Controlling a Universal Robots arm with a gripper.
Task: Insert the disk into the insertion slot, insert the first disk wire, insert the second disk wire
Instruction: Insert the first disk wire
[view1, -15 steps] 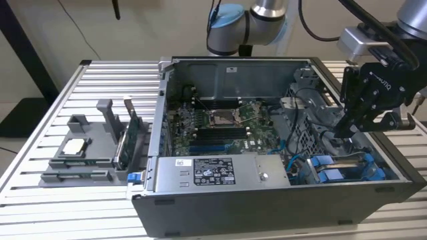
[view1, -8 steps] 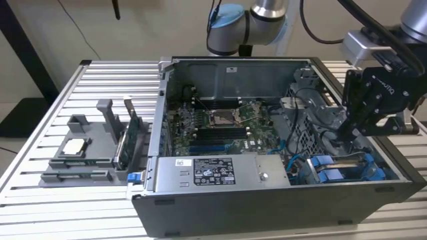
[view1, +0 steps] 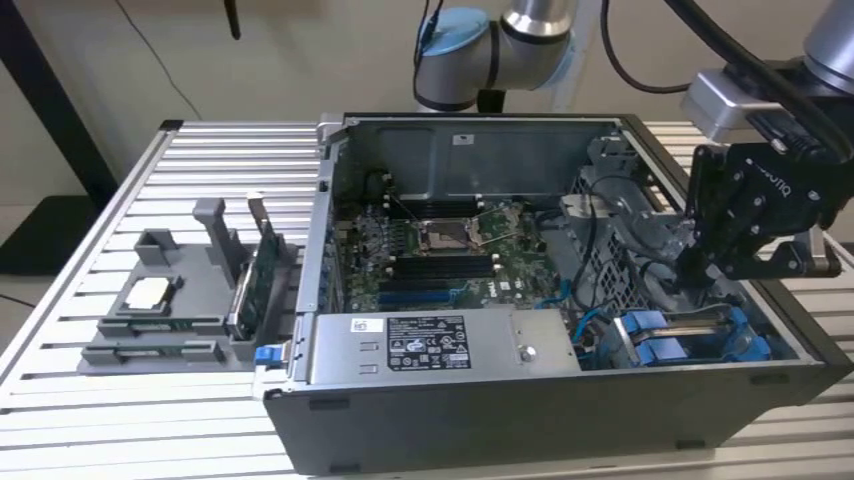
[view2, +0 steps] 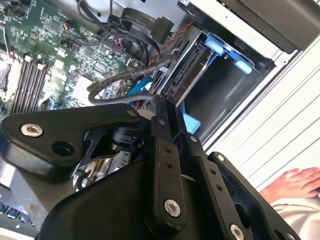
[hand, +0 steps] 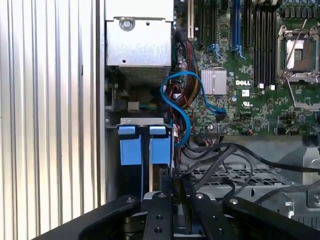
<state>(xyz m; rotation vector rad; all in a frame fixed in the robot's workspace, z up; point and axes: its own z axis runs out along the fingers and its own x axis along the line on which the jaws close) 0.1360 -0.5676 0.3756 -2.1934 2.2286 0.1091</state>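
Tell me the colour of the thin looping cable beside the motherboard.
Bright blue cable; clearest in the first wrist view.

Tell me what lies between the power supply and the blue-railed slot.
A looping blue cable and thin wires cross the gap between power supply and slot in the first wrist view; the exterior view shows the cable there too.

Silver slatted metal table (view1: 134, 420), two things directly on the slats: open grey computer case (view1: 534, 425) lying on its side toward the exterior view's right, grey plastic parts holder (view1: 147, 350) just beside it on the exterior view's left.
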